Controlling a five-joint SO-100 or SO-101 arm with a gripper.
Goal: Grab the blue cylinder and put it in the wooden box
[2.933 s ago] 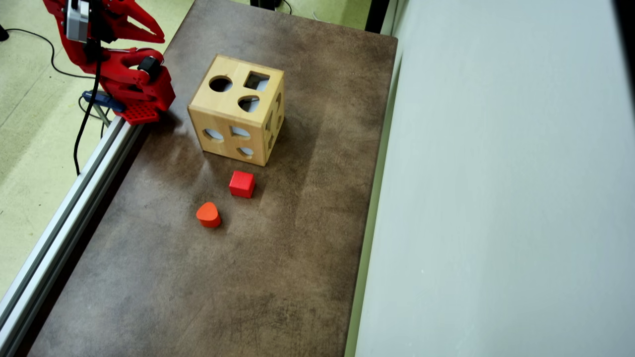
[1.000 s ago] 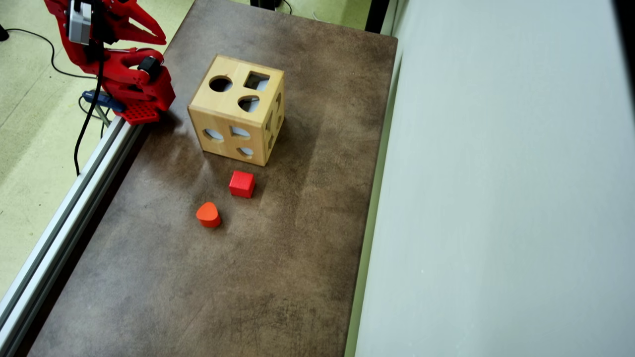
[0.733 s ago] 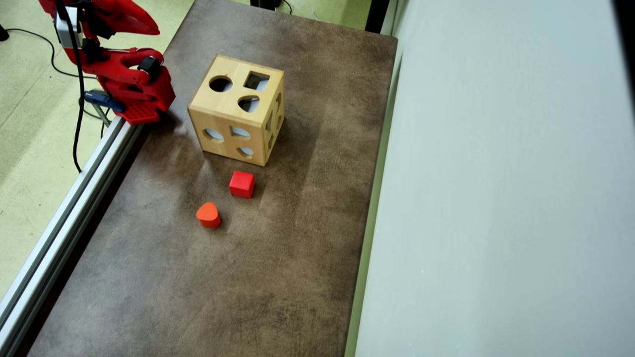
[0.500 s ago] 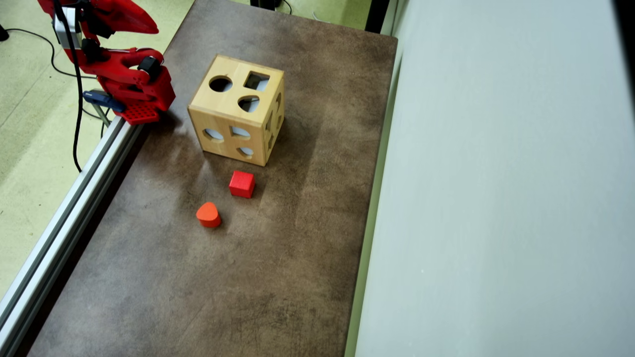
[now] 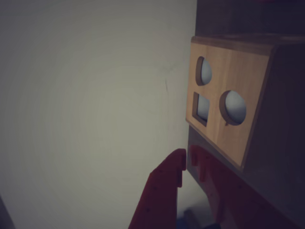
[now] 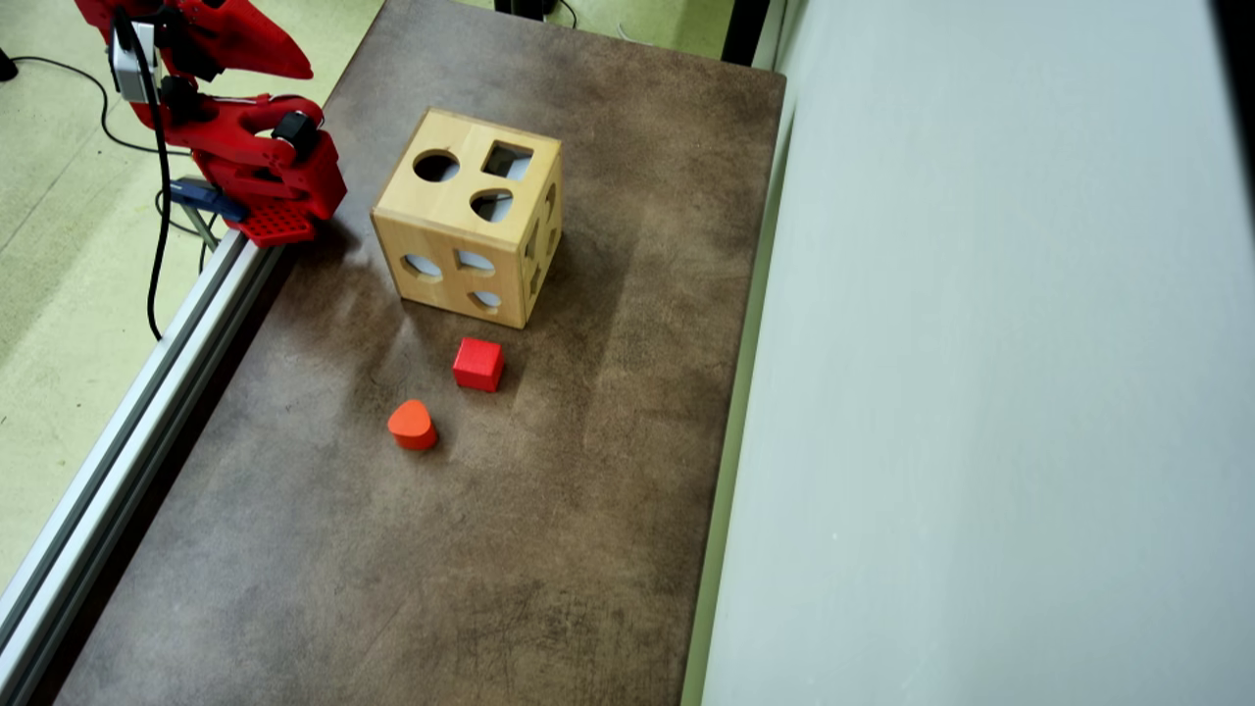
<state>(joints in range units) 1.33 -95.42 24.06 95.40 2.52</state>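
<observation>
The blue cylinder does not show in either view. The wooden box, a light-wood cube with round, square and rounded cut-outs, stands on the brown table toward the back left in the overhead view. In the wrist view the wooden box fills the upper right. My red gripper is raised at the far top left, off to the left of the box and apart from it. In the wrist view my gripper has its fingertips nearly touching, shut with nothing between them.
A red cube and an orange rounded-triangle block lie in front of the box. An aluminium rail runs along the table's left edge, and a pale wall borders the right. A blue clamp sits by the arm's base.
The gripper's two fingers have stayed together. The wrist has shifted slightly left. The box and blocks have not moved.
</observation>
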